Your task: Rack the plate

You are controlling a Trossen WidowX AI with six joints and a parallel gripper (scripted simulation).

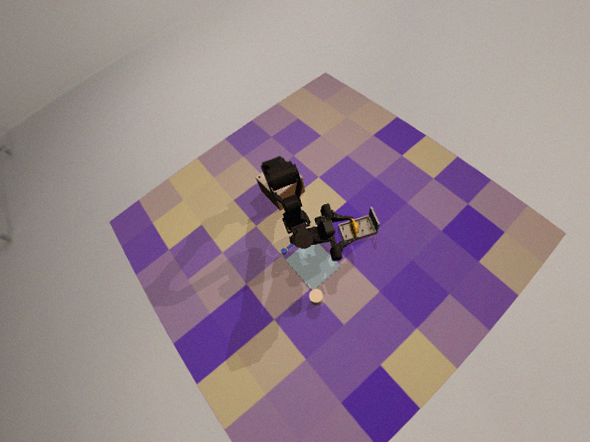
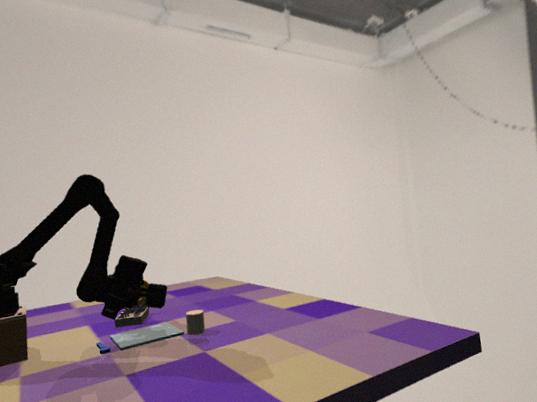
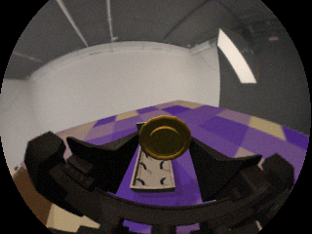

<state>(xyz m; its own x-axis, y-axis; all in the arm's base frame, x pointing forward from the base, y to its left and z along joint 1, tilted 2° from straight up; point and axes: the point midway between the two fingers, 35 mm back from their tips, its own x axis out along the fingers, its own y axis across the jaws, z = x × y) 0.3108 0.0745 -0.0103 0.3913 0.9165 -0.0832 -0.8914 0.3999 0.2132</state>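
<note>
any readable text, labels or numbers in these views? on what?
None readable.
Yellow plate in the pincer: plain, no marking.
Dish rack: only dark rail marks, no lettering.
Pale blue mat, tan cylinder, small blue object: no text visible.
</note>
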